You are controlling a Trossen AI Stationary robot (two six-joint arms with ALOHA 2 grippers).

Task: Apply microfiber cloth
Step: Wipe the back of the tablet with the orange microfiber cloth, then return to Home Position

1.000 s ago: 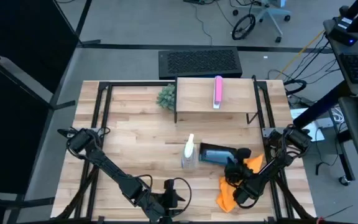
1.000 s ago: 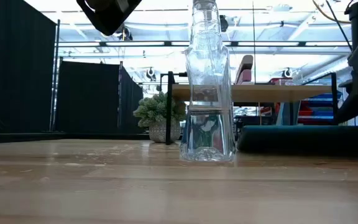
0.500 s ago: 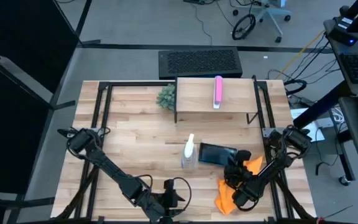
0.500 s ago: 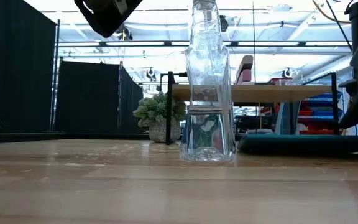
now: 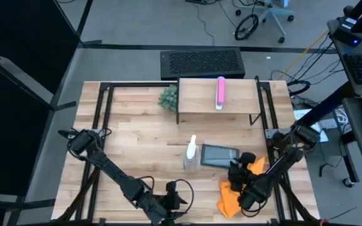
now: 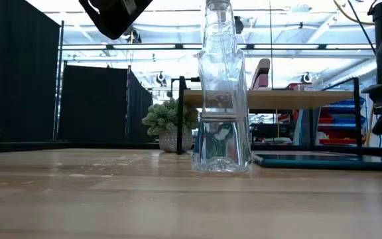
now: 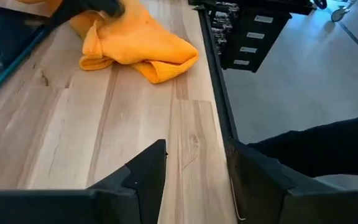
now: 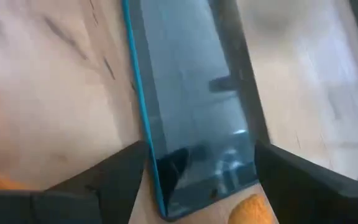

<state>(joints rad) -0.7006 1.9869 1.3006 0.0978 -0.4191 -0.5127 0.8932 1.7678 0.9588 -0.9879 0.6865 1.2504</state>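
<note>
1. Microfiber cloth point(image 5: 230, 196) lies bunched on the table point(image 5: 137, 144) near its front-right corner, partly under the right arm.
2. Right gripper point(image 5: 239, 168) sits at the cloth's far edge, just beside the tablet's near end; fingers spread apart (wrist view shows them straddling the tablet point(image 8: 194, 118), w/ a bit of orange by them).
3. Tablet lies flat btwn the spray bottle point(image 5: 191, 155) and the cloth.
4. Left gripper point(image 7: 194, 180) waits at the table's front edge, fingers apart, nothing btwn them; cloth is well ahead of it.
</note>
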